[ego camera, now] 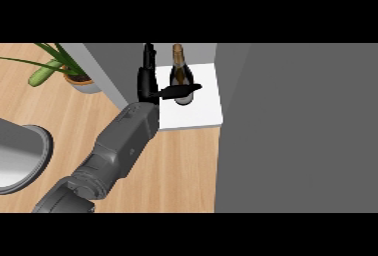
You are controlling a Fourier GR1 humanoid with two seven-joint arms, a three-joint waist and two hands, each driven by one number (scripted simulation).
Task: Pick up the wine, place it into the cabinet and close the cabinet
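The wine bottle (181, 75) stands inside the cabinet on its white shelf (203, 107), near the middle of the shelf's depth and toward its left side, just beside the grey cabinet wall (111, 70). The left hand (159, 87) reaches into the opening from the worktop (181, 165). Its fingers stretch straight toward the back along the bottle's left side, and its thumb lies across the front of the bottle's dark body. The hand appears parted rather than clamped; whether the thumb touches the glass or only passes in front of it I cannot tell. The right hand is not in view.

Judging from this, the placing step is at its end: the bottle is already on the shelf, and release and withdrawal are in hand. The next move calls for drawing the hand straight back out of the opening without brushing the bottle, then finding the cabinet door, probably the large grey panel (303, 125) at the right, and swinging it shut.

The bottle looks upright, its long axis vertical. Seen steeply from above, the neck with its gold foil points toward the far edge of the shelf and the wide base sits nearer the shelf's middle.

A potted plant (63, 70) stands on the worktop at the far left corner, and a grey round basin (22, 157) lies at the left edge.
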